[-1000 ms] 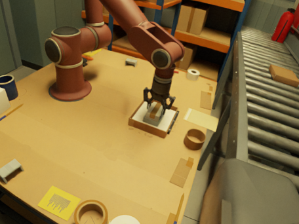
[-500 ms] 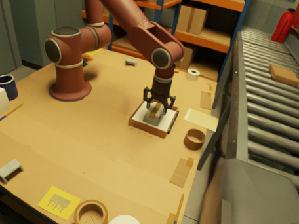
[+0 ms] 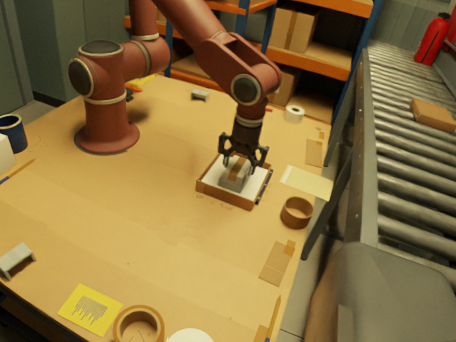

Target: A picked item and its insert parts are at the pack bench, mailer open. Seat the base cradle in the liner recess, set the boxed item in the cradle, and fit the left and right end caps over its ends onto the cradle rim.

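Observation:
At the right middle of the bench the open mailer holds a white liner, with the grey base cradle seated in it and the brown boxed item resting in the cradle. My gripper hangs directly over the boxed item, open and holding nothing. One grey end cap lies at the bench's near left edge. The other end cap sits far back, behind the arm. The arm's wrist hides the mailer's far edge.
A roller conveyor runs along the right side, carrying a cardboard parcel. A tape roll stands just right of the mailer, beside a pale sheet. Another tape roll and a yellow label lie at the front edge.

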Robot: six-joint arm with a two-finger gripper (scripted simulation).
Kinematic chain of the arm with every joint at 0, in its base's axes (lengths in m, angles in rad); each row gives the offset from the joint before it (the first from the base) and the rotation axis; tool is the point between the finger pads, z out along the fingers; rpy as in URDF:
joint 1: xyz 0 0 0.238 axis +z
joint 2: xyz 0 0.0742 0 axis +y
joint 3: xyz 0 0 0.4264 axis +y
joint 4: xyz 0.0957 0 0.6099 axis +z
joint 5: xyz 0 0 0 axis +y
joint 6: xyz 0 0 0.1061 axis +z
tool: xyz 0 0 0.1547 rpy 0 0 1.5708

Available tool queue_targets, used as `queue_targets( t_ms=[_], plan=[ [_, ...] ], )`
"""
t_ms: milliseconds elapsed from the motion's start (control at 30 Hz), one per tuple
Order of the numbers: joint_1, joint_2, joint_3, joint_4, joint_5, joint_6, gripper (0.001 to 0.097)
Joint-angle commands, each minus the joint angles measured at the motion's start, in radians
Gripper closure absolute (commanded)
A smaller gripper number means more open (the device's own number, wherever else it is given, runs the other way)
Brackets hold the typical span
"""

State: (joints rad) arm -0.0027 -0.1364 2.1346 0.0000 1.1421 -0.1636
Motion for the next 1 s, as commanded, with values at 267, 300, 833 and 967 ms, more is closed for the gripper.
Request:
queue_targets(
  t_ms=[267,300,833,967],
  plan=[
    [0.000,-0.081,-0.023,0.000,0.103,0.000,0.0221],
    [0.000,-0.093,-0.028,0.000,0.120,0.000,0.0221],
    [-0.001,-0.163,-0.073,0.000,0.239,-0.001,0.0221],
    [-0.001,-0.164,-0.074,0.000,0.239,-0.001,0.0221]
  ],
)
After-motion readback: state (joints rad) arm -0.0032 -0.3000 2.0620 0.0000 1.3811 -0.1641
